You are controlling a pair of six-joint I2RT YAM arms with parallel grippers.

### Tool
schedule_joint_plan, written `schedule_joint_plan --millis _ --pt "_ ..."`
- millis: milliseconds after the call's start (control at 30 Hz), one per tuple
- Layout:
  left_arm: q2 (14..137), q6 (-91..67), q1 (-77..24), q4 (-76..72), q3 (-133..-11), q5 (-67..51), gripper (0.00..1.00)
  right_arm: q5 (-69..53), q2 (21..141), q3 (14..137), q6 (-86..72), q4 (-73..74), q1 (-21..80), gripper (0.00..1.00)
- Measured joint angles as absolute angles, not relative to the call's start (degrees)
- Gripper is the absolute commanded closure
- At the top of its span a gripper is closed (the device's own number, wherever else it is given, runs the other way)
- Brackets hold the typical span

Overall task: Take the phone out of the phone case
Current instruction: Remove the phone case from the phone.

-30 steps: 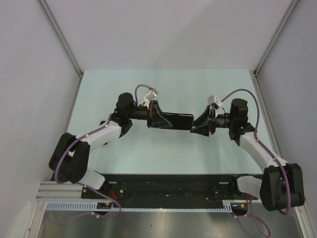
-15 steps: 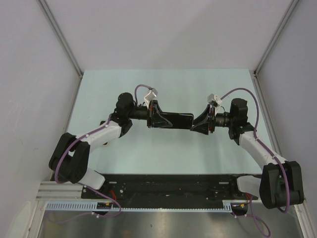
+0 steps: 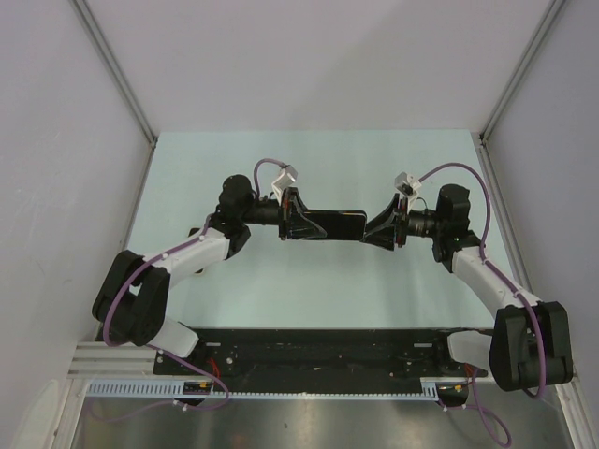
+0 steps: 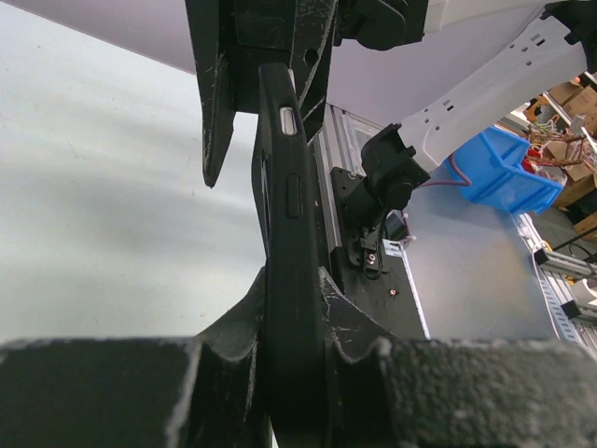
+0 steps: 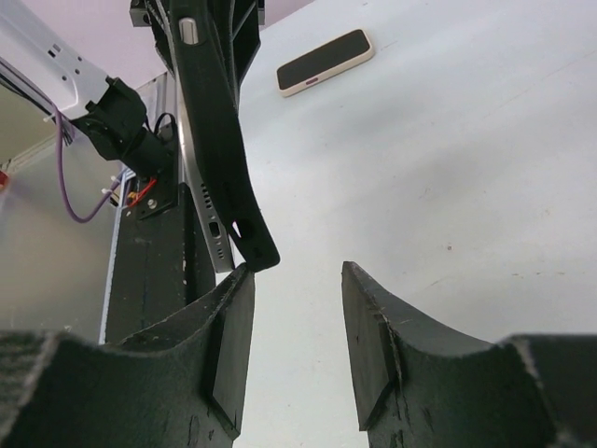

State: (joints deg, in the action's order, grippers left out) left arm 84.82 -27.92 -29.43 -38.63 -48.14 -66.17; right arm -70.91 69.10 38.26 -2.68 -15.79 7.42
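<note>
phone [image 5: 213, 233] is sitting mostly inside the black phone case [image 3: 328, 225], held in the air between the arms, above the table [image 3: 309, 290]. one case corner is curling off the phone's silvery end. left gripper [image 4: 294, 317] is pinching tight on the case's other end. right gripper [image 5: 294, 327] is hovering half open at the loose corner, gripping nothing. risk: the rubbery, flexy case snapping back on, or the slick metal-edged phone sliding out and dropping if pulled unsupported.

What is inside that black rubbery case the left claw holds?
A phone: its grey ported edge shows where the black rubbery case has peeled off one corner. Its dark screen shows too; the rest is hidden by the case and the left gripper.
</note>
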Motion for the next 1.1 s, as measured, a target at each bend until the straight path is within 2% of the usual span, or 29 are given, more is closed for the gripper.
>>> schedule_joint_plan --millis 300,800,1100 --pt "84.8 -26.9 -29.6 -38.7 -48.1 -66.0 0.99 -71.5 69.6 38.3 -4.7 -16.2 7.0 0.55" --pt "84.8 -29.2 -27.8 -38.3 -48.1 -66.4 1.00 -75.0 65.9 38.3 0.4 -16.9 2.4 0.56" --pt "85.6 -29.6 -27.9 -38.3 -48.1 -66.4 1.00 -71.6 65.9 38.3 -9.5 -24.0 2.4 0.50"
